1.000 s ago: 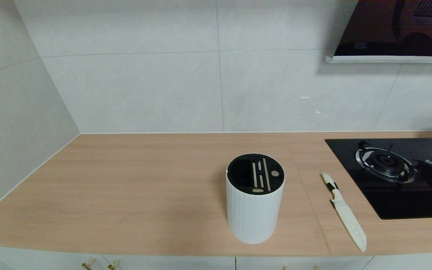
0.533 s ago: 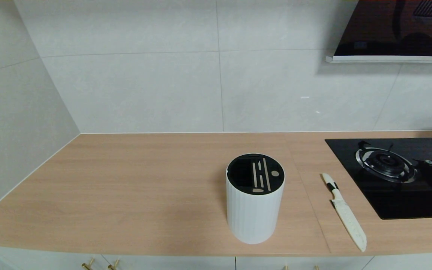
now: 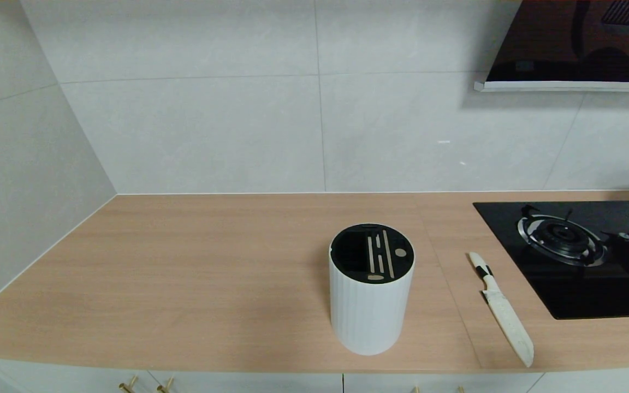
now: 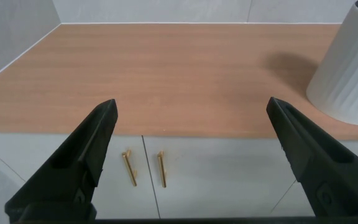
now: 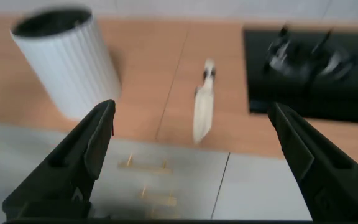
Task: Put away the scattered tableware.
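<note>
Left claw (image 4: 190,111) and right claw (image 5: 191,111) are spread, empty. Knife (image 3: 500,308) is found ungrasped near the desk (image 3: 211,262) front edge. A handle pickup is judged next, then slotting into the knife block (image 3: 372,297).

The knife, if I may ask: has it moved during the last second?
No. The knife lies at the same spot, between the holder and the hob.

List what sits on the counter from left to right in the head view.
white ribbed holder → knife → gas hob
</note>
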Controlling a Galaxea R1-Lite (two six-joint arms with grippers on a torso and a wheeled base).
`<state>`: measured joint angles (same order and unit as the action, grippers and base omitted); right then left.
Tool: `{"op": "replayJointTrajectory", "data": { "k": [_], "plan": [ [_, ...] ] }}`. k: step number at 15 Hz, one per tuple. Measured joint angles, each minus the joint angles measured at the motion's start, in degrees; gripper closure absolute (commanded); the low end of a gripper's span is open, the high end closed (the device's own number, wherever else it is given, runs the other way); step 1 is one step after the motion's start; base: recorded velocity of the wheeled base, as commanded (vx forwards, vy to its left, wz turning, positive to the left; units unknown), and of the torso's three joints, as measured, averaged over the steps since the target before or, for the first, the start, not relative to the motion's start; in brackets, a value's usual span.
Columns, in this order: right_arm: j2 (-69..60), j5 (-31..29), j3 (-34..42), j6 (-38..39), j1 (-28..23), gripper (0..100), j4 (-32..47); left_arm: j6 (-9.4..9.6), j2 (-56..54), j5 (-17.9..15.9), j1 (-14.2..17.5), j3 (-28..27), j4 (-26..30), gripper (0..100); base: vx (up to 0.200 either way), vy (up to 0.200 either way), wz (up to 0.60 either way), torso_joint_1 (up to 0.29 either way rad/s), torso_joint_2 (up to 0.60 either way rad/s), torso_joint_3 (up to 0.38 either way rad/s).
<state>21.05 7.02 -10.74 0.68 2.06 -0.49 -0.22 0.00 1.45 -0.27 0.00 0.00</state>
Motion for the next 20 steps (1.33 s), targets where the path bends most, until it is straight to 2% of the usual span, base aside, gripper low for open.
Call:
{"op": "replayJointTrajectory", "data": {
  "k": [4, 12, 14, 20],
  "plan": [
    [22.7, 0.5, -3.3, 0.0, 1.7, 0, -7.6, -0.02, 0.0, 0.0, 0.0, 0.0, 0.0, 0, 0.0, 0.0, 0.0, 0.0, 0.0, 0.0],
    [66.5, -6.1, -6.0, -1.6, 3.8, 0, -39.7, 0.0, 0.0, 0.0, 0.0, 0.0, 0.0, 0, 0.0, 0.0, 0.0, 0.0, 0.0, 0.0],
    [74.0, -7.1, -8.7, -1.7, 4.0, 0, -42.6, 0.0, 0.0, 0.0, 0.0, 0.0, 0.0, 0, 0.0, 0.0, 0.0, 0.0, 0.0, 0.0],
    [87.1, -9.3, -15.3, -1.7, 4.9, 0, -44.1, -0.02, 0.0, 0.0, 0.0, 0.0, 0.0, 0, 0.0, 0.0, 0.0, 0.0, 0.0, 0.0]
  ]
}}
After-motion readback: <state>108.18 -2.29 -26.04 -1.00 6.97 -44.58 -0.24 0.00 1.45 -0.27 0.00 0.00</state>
